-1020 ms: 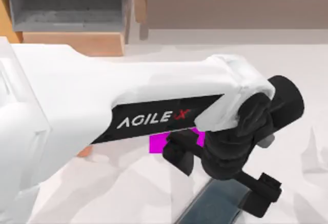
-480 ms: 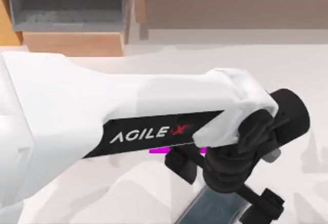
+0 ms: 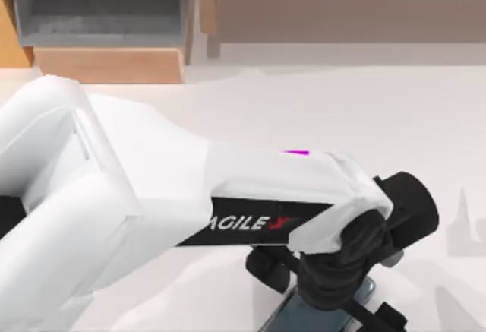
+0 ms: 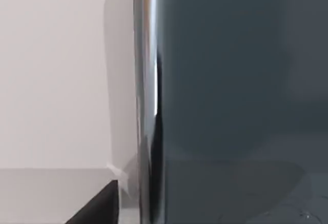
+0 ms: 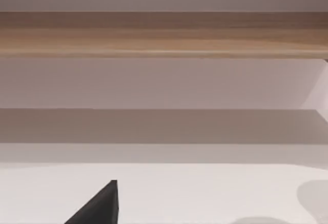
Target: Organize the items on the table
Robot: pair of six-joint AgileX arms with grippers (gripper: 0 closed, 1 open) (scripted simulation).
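While your left arm reaches across the table [image 3: 425, 112] toward the near edge in the top view, its gripper [image 3: 342, 301] sits directly over the smartphone [image 3: 304, 318], which lies flat at the bottom of that view a little right of centre. The phone's long axis seems to run on a slant, from the near edge up toward the right. In the left wrist view its dark grey-blue face [image 4: 230, 96] is very close, with the bright side edge running straight down the picture, so I judge the left gripper lined up along that edge. Whether its fingers are spread or have closed on the phone, you cannot tell from these views. The left arm is plainly the nearer one; the right wrist view looks across bare table at the shelf unit [image 5: 164, 34], so that arm appears parked well away, and the state of its fingers cannot be told either. A sliver of the magenta pad [image 3: 296, 152] peeks out just beyond the left arm's forearm. The only writing you can read is "AGILE X" on the dark panel [image 3: 250, 223] of the left arm.
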